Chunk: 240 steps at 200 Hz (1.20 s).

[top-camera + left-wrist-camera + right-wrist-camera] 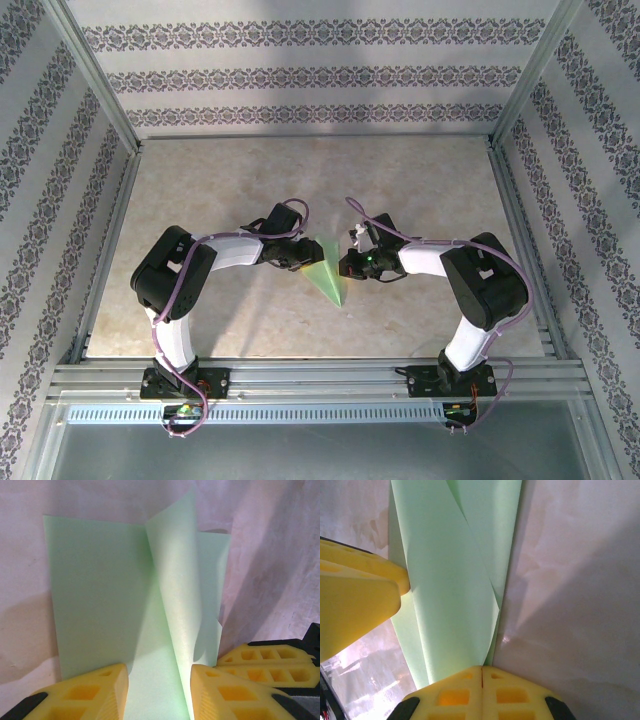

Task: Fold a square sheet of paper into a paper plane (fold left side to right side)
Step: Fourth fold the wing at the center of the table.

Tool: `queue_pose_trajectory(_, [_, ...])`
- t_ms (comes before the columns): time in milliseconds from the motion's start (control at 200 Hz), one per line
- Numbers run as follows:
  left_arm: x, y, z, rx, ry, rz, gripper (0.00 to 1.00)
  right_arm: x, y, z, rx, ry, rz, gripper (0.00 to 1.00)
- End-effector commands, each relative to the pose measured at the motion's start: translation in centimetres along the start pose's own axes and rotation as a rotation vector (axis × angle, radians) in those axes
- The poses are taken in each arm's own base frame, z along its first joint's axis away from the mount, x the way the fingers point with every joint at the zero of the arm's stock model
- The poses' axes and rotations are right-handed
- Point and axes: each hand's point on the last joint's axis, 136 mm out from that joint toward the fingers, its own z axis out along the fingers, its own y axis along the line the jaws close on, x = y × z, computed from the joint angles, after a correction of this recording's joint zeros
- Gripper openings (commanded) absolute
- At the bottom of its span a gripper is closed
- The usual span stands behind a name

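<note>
On the table [430,190], between the two arms, lies the paper [325,272]. The right gripper [347,265] is closed, its tips meeting on the paper's edge and seemingly pinching it. The left gripper [300,258] stands part open, fingers straddling the raised side without clamping it. To fold well, I'd judge: anchor one side, carry the raised side fully over, match the edges — then press along the crease. The paper is pale green and matte, creased narrow and tapering to a point toward the bases — one side curls upright off the flat layer.
</note>
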Motion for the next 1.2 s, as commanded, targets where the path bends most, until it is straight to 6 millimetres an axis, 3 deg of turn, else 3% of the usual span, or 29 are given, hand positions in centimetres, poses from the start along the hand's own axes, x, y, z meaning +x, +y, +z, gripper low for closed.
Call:
queue_pose_trajectory(0, [1.0,1.2,0.8,-0.053,0.029,0.006,0.4,0.0,-1.1,0.0,0.051,0.005,0.003,0.0])
queue_pose_trajectory(385, [0.3,-1.4,-0.4,0.025,0.006,0.025,0.54,1.8,-3.5,1.5,0.135,0.058,0.054,0.0])
queue_pose_trajectory(690, [-1.1,-2.6,-3.7,-0.003,-0.069,0.09,0.61,2.0,-3.7,1.7,0.144,0.07,0.051,0.0])
queue_pose_trajectory(760, [-1.3,-3.2,-4.2,0.015,-0.075,0.107,0.54,2.0,-3.7,1.7,0.143,0.071,0.047,0.0])
queue_pose_trajectory(969, [-1.1,-5.8,-3.7,0.134,-0.024,0.148,0.18,2.2,-4.0,1.7,0.166,0.077,0.045,0.0])
queue_pose_trajectory(1194, [-0.8,-6.7,-1.2,0.189,0.047,0.151,0.04,2.6,-4.3,1.8,0.199,0.095,0.047,0.0])
